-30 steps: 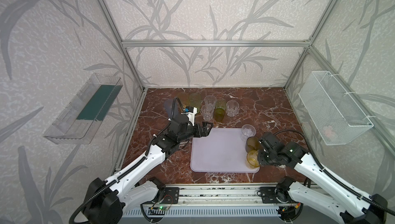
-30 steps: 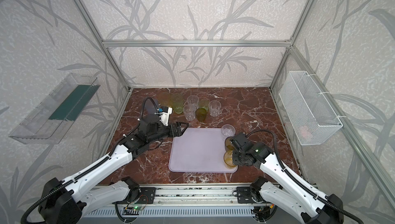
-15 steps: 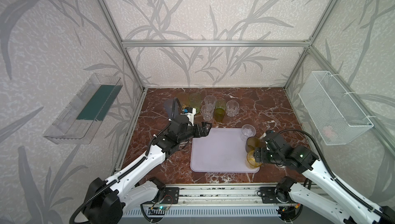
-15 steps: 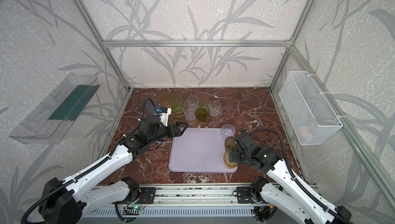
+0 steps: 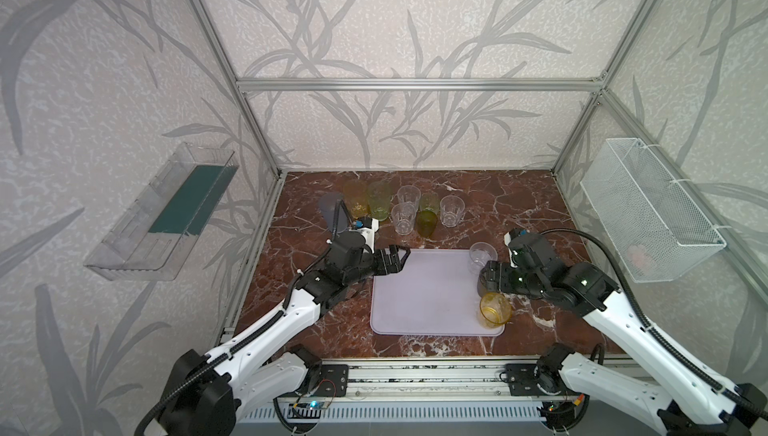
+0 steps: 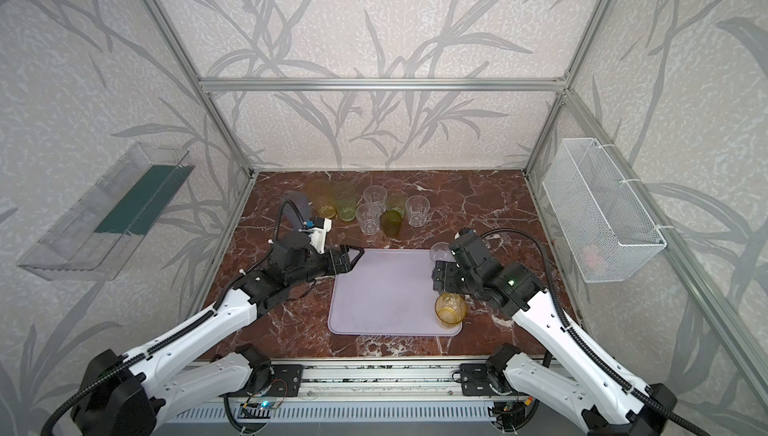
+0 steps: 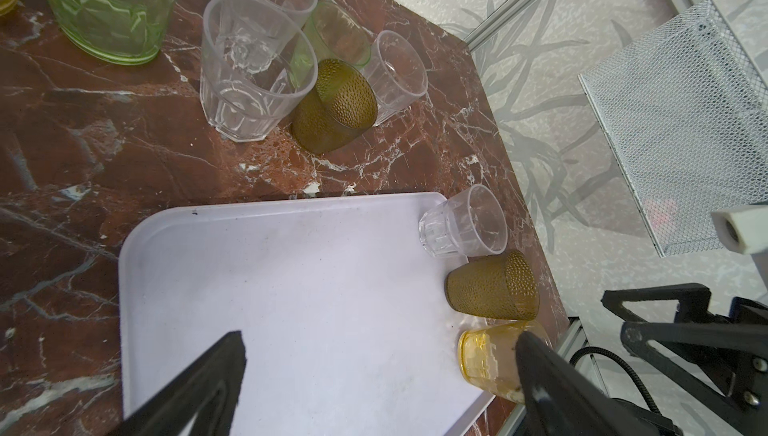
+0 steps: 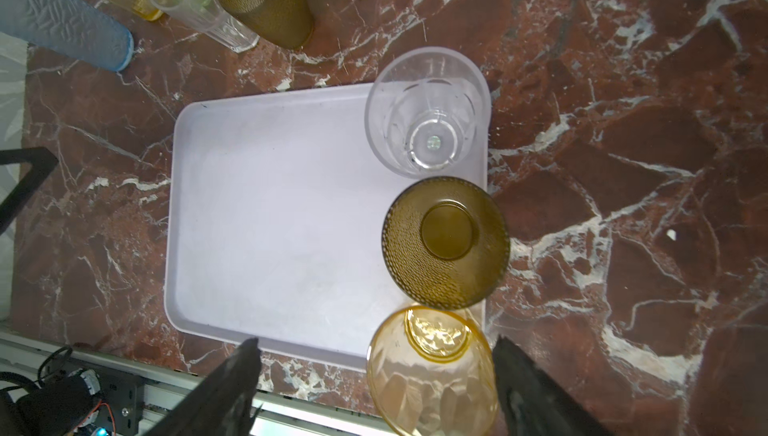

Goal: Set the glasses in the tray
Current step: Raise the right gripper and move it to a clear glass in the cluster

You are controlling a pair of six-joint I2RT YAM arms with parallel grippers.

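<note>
While the left fingers and right fingers both gape empty, three glasses stand in the tray along its right edge and others crowd the desk behind, likely light, slick, breakable, best pinched across the wall.

Walls: leaf-patterned wallpaper, aluminium frame
Surface: red-brown marble
Left of left gripper: clear wall bin
Right of right gripper: white wire basket
</note>
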